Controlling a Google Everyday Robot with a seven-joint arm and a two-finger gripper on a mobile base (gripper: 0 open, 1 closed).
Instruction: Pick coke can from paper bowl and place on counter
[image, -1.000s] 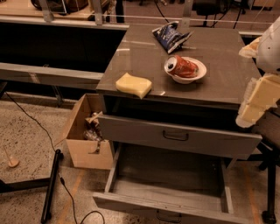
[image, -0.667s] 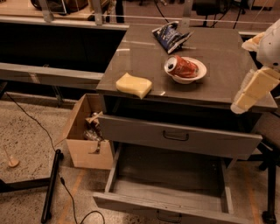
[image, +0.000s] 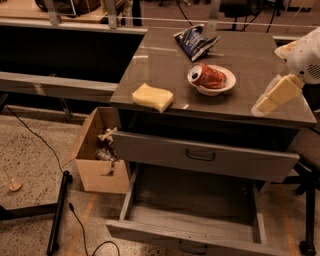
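Note:
The coke can (image: 207, 76) lies on its side in the white paper bowl (image: 224, 87), silver top facing left. The bowl stands on the glossy grey-brown counter (image: 160, 62), right of centre. My gripper (image: 268, 80) hangs over the counter's right edge, to the right of the bowl and apart from it. Its cream fingers (image: 277, 95) are spread and hold nothing. The white arm enters from the right edge of the view.
A yellow sponge block (image: 152, 97) sits at the counter's front left edge. A blue-and-white chip bag (image: 194, 42) lies behind the bowl. Two drawers (image: 200, 155) below are pulled open. A tan cardboard box (image: 100, 157) stands on the floor to the left.
My gripper has moved farther back and a little left, from beside the counter's front right corner to over its right edge. The can, bowl, sponge and bag have not moved.

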